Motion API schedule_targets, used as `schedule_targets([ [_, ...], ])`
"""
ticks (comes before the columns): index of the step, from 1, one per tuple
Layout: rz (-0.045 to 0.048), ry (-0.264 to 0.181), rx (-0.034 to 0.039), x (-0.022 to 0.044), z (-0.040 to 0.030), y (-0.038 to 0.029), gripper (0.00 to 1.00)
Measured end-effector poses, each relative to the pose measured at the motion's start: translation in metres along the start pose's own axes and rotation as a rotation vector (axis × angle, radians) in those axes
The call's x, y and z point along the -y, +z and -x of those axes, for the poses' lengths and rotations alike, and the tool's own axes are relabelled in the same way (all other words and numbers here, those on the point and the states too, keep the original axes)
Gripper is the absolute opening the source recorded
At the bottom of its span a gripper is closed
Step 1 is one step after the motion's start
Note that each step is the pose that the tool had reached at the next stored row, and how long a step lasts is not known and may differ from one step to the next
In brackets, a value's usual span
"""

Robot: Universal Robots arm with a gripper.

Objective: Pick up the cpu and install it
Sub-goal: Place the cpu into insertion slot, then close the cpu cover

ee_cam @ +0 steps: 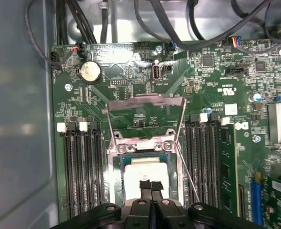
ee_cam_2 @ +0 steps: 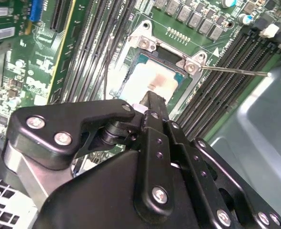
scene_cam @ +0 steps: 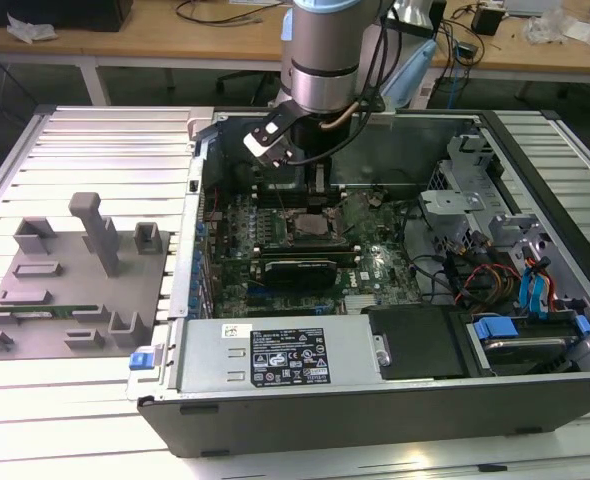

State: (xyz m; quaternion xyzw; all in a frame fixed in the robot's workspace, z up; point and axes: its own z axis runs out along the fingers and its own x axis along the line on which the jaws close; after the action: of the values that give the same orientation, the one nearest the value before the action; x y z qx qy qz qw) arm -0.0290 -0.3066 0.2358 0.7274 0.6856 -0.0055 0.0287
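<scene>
The cpu (ee_cam: 135, 180), a silvery square chip with a pale edge, lies flat inside the metal-framed socket (ee_cam: 143, 145) on the green motherboard (ee_cam: 131, 67). The second wrist view shows the same chip, the cpu (ee_cam_2: 152, 81). My gripper (ee_cam: 151, 185) is directly over the chip, its two black fingers pressed together with nothing between them. In the second wrist view the gripper (ee_cam_2: 152, 101) tip sits at the chip's near edge. I cannot tell whether it touches. The socket's load plate (ee_cam: 145, 117) stands open, and its thin lever (ee_cam: 187, 174) sticks out at one side. In the exterior view the arm (scene_cam: 320, 60) reaches down into the open computer case (scene_cam: 375, 400).
Black memory slots (ee_cam: 81, 167) flank the socket on both sides. A grey power supply (scene_cam: 275, 355) lies along the case's front. Drive bays with blue latches (scene_cam: 495, 325) and cables fill the exterior view's right. A grey fixture (scene_cam: 75, 270) holding a green memory stick (scene_cam: 35, 312) sits left of the case.
</scene>
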Motion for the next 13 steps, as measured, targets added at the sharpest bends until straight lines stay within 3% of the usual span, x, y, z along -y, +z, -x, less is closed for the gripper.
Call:
schedule_targets([
  [3, 0.0001, 0.000, 0.0006, -0.0002, 0.0002, -0.0045, 0.11],
  [13, 0.0000, 0.000, 0.0007, -0.0002, 0.0002, -0.0049, 0.11],
])
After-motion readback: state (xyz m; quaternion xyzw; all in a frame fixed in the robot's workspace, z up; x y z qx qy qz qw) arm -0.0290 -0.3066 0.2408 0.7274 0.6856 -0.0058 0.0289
